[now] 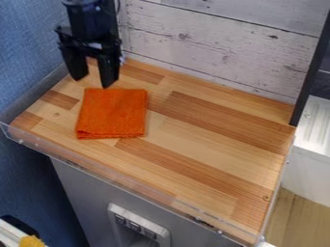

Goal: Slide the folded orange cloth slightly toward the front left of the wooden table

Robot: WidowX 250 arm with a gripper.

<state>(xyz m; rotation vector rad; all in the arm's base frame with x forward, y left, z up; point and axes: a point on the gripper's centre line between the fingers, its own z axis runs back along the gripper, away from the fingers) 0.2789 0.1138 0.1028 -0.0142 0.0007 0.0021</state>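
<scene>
The black gripper point(93, 81) hangs at the upper left over the wooden work surface, its two fingers apart with nothing between them. Just below it in the view lies an orange cloth point(113, 114), folded into a flat square near the left part of the surface. The fingertips appear above the cloth's far edge; whether they touch it cannot be told.
A low clear rim point(116, 178) runs along the front of the wooden surface point(213, 140). Whitewashed boards point(219, 46) stand behind, with a dark upright post point(310, 72) at the right rear. A blue wall point(29, 53) rises at the left.
</scene>
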